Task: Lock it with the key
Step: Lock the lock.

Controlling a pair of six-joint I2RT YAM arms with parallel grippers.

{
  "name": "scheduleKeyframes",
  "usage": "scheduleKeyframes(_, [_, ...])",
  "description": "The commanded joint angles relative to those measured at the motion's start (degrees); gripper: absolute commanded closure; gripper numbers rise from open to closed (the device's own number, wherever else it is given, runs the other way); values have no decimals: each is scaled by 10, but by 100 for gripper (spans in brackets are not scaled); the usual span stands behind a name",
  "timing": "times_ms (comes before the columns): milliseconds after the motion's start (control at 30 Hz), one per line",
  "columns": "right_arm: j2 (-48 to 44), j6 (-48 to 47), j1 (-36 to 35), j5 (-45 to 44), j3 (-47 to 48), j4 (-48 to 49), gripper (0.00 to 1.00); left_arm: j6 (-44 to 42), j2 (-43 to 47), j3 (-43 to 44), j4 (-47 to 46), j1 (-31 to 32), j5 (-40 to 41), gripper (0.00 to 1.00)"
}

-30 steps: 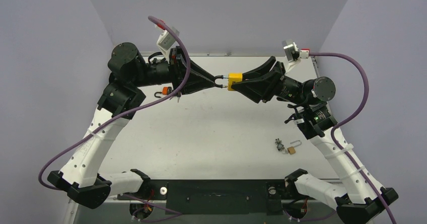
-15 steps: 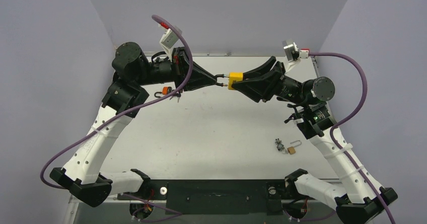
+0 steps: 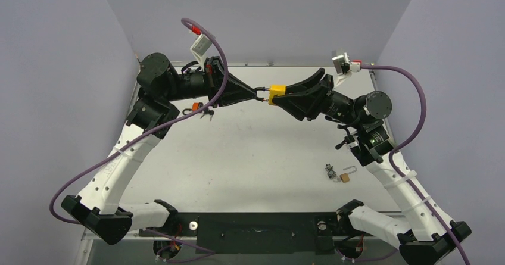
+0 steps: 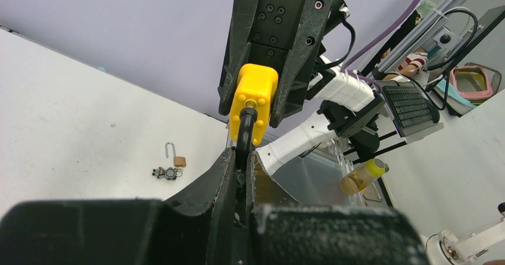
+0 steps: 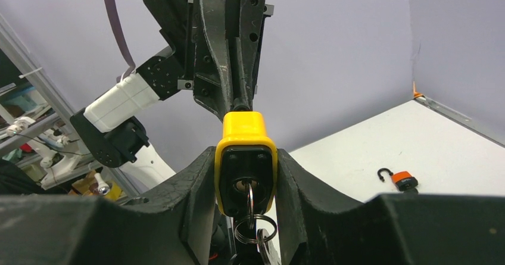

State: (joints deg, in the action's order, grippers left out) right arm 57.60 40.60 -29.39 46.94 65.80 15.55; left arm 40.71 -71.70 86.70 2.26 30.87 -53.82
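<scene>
Three padlocks in view. One yellow padlock [image 3: 277,91] hangs above the far side of the table [image 3: 256,152], long axis level. Its shackle [image 4: 245,131] points at my left gripper [image 4: 243,164], clamped on it; my right gripper [image 5: 246,158] grips the body. One key [image 5: 249,193] sits in the keyhole. An orange padlock [image 3: 196,106] and a brass padlock [image 3: 346,177] lie below, well apart.
</scene>
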Motion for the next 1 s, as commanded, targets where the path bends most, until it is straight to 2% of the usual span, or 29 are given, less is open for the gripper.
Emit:
scheduleKeyframes(0, [19,-49,-38,-22,25,-35,100,20,-3,-3,-63,28,0,100])
scheduleKeyframes(233, [32,-52,-54,-36,28,-38,100,5,-1,-7,-46,47,11,100])
scheduleKeyframes(467, [48,29,-55,-13,15,57,100,-15,5,-14,-39,65,18,100])
scheduleKeyframes(600, [62,80,-58,-1,1,122,100,-57,16,-6,14,77,40,100])
scheduleKeyframes(800, [61,52,-77,-13,-6,83,100,-69,37,-1,33,67,107,100])
scheduleKeyframes(967, [47,21,-87,-38,-20,40,100,-2,50,-18,-10,37,144,100])
